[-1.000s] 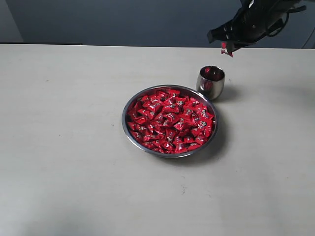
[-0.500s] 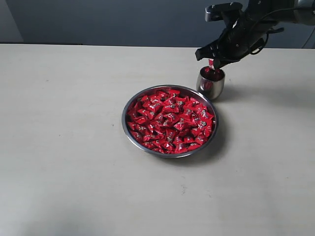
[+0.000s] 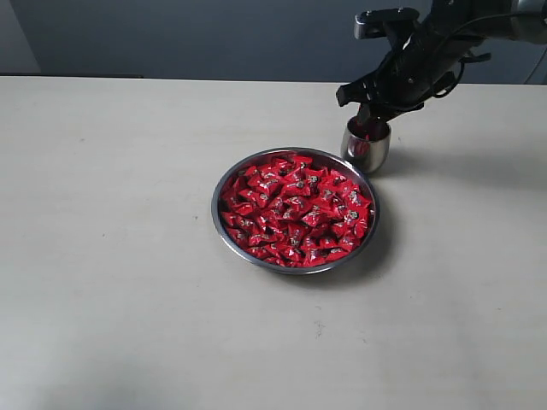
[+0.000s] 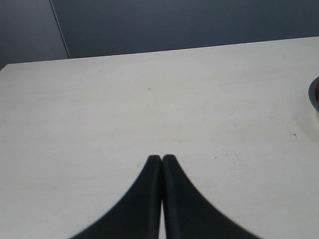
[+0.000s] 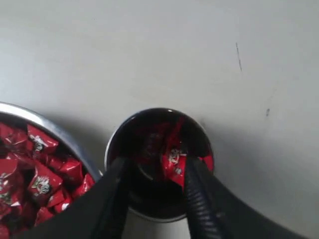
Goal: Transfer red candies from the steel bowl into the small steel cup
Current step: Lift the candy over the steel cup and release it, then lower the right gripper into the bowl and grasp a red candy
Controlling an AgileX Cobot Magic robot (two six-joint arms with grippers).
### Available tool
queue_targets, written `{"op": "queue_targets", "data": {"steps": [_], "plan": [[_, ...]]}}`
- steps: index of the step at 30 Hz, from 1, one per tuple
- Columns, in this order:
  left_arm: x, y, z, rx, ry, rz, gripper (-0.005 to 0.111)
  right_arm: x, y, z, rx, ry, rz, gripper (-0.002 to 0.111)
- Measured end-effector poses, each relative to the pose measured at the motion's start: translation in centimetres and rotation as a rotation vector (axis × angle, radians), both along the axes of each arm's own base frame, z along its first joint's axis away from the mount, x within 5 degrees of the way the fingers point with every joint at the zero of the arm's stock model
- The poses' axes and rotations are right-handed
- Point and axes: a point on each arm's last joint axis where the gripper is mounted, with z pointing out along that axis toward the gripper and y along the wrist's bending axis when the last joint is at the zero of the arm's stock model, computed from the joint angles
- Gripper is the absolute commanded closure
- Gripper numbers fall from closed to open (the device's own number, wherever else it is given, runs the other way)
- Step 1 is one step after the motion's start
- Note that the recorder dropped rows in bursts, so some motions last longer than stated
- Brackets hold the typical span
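The steel bowl [image 3: 217, 224] sits mid-table, heaped with red candies [image 3: 295, 209]. Just behind its right side stands the small steel cup [image 3: 367, 150]. My right gripper [image 3: 369, 116] hovers right at the cup's mouth. In the right wrist view its fingers are spread apart over the cup [image 5: 111, 145], open, and a red candy [image 5: 174, 160] lies inside the cup, close to one finger. The bowl's rim [image 5: 60, 135] and some candies [image 5: 40, 182] show beside it. My left gripper [image 4: 162, 158] is shut on nothing above bare table, out of the exterior view.
A pale tabletop [image 3: 111, 256] stretches wide to the left of and in front of the bowl. A dark wall [image 3: 214, 34] runs behind the table's far edge. A sliver of the bowl's rim [image 4: 314, 93] shows in the left wrist view.
My right gripper came down from high above the cup to its mouth, carrying a red candy. The candy now lies in the cup with the fingers apart. The left gripper stayed put.
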Motion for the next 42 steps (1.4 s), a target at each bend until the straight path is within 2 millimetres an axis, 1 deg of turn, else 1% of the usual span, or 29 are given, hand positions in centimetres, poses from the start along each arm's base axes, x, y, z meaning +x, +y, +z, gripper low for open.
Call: {"op": "queue_targets", "data": {"steps": [2,4,5,6,7,8,10,13,16,19,26,29,42], "plan": [[0.0,0.0,0.0,0.000,0.000,0.000,0.106,-0.6,0.7,0.3,0.040,0.041,0.005,0.072],[0.0,0.0,0.0,0.000,0.000,0.000,0.106,-1.6,2.0,1.1,0.084,0.064,0.060,0.072],[0.0,0.0,0.0,0.000,0.000,0.000,0.106,-2.5,3.6,1.4,0.114,0.080,0.110,0.072],[0.0,0.0,0.0,0.000,0.000,0.000,0.106,-3.3,4.9,1.4,0.118,0.092,0.156,0.072],[0.0,0.0,0.0,0.000,0.000,0.000,0.106,-3.9,5.9,1.4,0.116,0.095,0.187,0.072],[0.0,0.0,0.0,0.000,0.000,0.000,0.106,-4.8,7.2,1.0,0.103,0.100,0.234,0.072],[0.0,0.0,0.0,0.000,0.000,0.000,0.106,-5.4,8.3,0.0,0.056,0.107,0.279,0.072],[0.0,0.0,0.0,0.000,0.000,0.000,0.106,-4.9,7.9,-1.7,0.005,0.133,0.260,0.072],[0.0,0.0,0.0,0.000,0.000,0.000,0.106,-4.8,7.6,-2.3,-0.005,0.154,0.248,0.072],[0.0,0.0,0.0,0.000,0.000,0.000,0.106,-4.8,7.7,-2.7,-0.003,0.172,0.244,0.072],[0.0,0.0,0.0,0.000,0.000,0.000,0.106,-4.9,8.0,-4.4,0.011,0.234,0.230,0.072],[0.0,0.0,0.0,0.000,0.000,0.000,0.106,-5.0,8.1,-4.7,0.033,0.258,0.218,0.072],[0.0,0.0,0.0,0.000,0.000,0.000,0.106,-5.1,8.4,-4.7,0.071,0.277,0.199,0.072]]}}
